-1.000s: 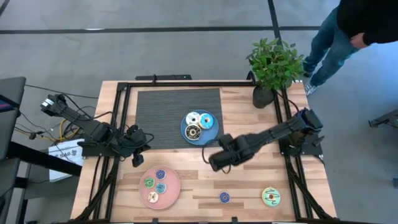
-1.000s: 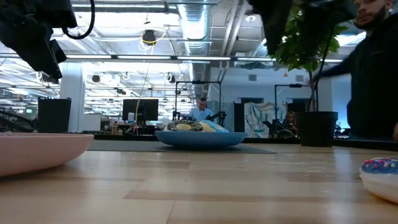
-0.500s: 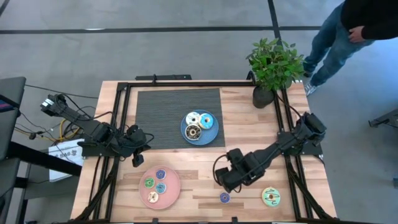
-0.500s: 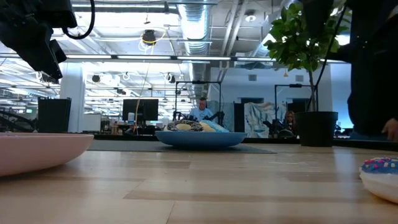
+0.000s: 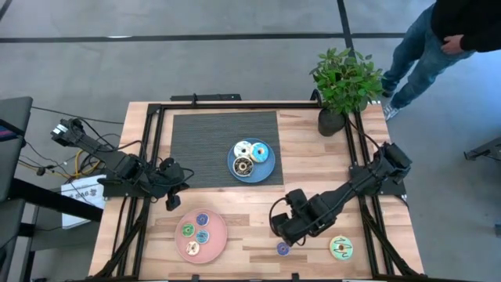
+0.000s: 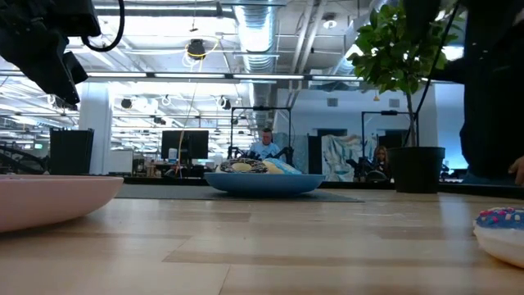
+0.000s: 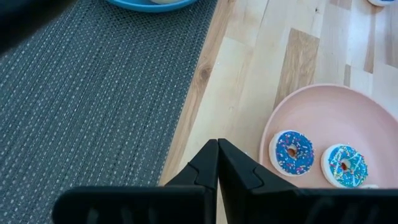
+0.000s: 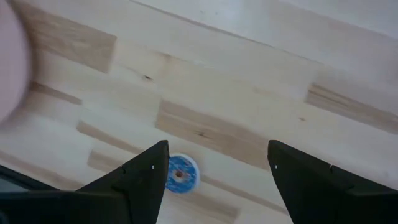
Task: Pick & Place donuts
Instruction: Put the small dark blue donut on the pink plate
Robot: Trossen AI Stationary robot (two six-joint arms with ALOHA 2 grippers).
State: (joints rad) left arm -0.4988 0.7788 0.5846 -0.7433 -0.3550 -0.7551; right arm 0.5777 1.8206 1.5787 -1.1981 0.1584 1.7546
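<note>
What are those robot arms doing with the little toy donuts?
They are sorting toy donuts onto plates. The right gripper, open, hovers high above a small blue donut lying alone on the wooden table. The left gripper, shut, waits near the pink plate, which holds small donuts. The blue plate holds bigger ones.

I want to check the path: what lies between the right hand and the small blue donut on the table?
Nothing. In the right wrist view, only bare wood separates the open right hand from the small blue donut; the high view agrees.

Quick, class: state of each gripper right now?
Left gripper: shut, holding nothing, beside the pink plate.
Right gripper: open, empty, above the small blue donut.
</note>
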